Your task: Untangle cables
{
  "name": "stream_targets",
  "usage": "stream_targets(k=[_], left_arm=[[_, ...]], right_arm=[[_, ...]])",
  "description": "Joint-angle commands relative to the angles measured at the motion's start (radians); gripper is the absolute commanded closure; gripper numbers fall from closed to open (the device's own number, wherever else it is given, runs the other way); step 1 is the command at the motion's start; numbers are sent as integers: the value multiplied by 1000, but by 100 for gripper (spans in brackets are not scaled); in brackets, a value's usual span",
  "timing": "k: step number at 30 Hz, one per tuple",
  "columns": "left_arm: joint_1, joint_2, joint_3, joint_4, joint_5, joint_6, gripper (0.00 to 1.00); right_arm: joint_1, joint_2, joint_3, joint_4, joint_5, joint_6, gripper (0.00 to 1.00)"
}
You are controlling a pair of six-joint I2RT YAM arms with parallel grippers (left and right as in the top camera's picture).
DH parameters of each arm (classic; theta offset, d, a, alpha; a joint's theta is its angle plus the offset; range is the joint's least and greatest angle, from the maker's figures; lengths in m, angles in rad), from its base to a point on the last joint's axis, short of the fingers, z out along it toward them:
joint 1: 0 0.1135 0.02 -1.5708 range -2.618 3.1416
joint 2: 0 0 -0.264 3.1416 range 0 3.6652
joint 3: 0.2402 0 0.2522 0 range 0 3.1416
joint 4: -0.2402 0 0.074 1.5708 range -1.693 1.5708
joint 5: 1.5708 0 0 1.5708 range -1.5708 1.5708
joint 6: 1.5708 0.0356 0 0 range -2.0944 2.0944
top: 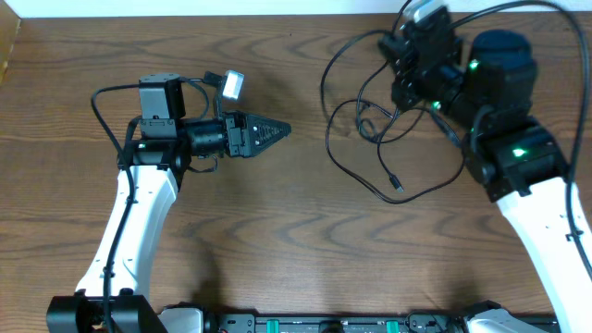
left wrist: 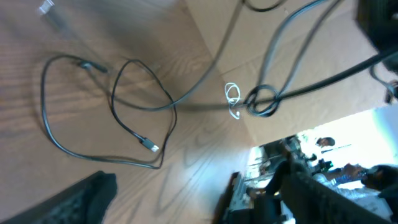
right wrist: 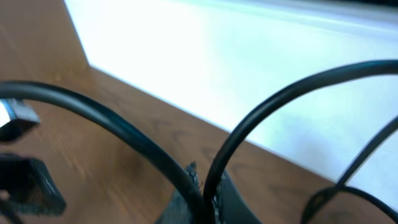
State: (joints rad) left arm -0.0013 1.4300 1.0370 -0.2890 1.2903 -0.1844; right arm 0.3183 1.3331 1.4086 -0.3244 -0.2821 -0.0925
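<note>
Thin black cables [top: 356, 139] lie in loose loops on the wooden table, one small plug end [top: 396, 182] pointing to the front. The left wrist view shows the same loops [left wrist: 115, 102], a plug [left wrist: 152, 146], a tight knot [left wrist: 261, 101] and a small white cable [left wrist: 233, 99] next to it. My left gripper [top: 277, 129] hovers left of the loops, open and empty, its fingers [left wrist: 84, 199] wide apart. My right gripper [right wrist: 208, 202] is shut on two black cable strands [right wrist: 155, 149] at the far right of the table; the overhead view hides its fingers under the wrist [top: 421, 51].
The table's far edge [top: 277, 13] runs close behind the right arm. Thicker black arm cords [top: 518, 9] arc over the top right corner. The arm bases [top: 305, 324] line the front edge. Bare wood lies between the two arms.
</note>
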Motion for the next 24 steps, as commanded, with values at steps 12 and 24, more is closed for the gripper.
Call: stream_targets(k=[12, 24], left_arm=[[2, 2, -6, -2, -131, 8, 5], [2, 2, -6, -2, -136, 8, 5]], right_arm=[[-51, -18, 246, -225, 6, 25, 99], [-97, 147, 245, -225, 299, -110, 99]])
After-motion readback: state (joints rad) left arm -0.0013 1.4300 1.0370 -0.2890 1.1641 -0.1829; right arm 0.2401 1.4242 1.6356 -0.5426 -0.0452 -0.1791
